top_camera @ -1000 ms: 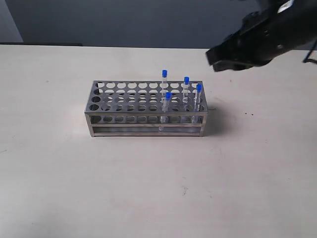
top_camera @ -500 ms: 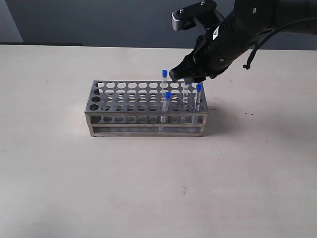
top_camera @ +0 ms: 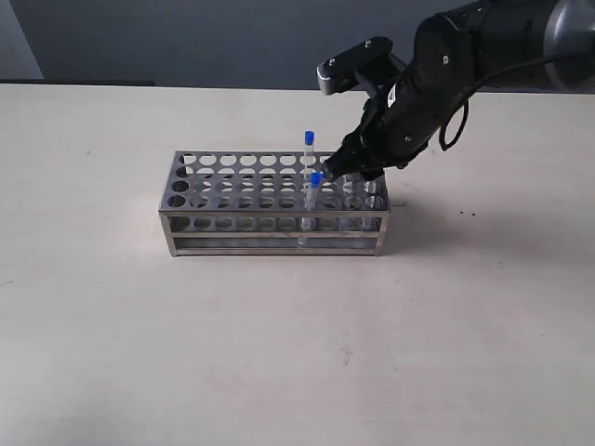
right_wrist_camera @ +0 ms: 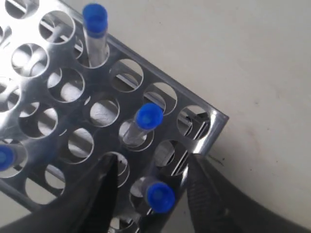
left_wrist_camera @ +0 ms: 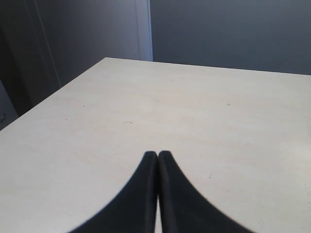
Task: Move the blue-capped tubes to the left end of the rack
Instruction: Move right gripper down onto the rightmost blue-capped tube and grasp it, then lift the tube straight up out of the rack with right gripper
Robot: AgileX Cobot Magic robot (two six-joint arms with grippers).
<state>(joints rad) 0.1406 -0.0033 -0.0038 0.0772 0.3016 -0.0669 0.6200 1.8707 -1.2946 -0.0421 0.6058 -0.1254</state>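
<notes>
Down from high on the right, my right gripper (right_wrist_camera: 154,189) now hangs over the rack (top_camera: 214,223). My left gripper (left_wrist_camera: 157,159) idles, fingers pressed together. Four blue-capped tubes (right_wrist_camera: 148,117) stand at the rack's right end; my right jaws, spread, straddle the corner one. Light, slick plastic, I judge: I'd pinch just below the cap.

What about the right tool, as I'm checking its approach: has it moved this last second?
Yes. The right tool came down and leftward, from beyond the rack's right end to its right-hand holes.
</notes>
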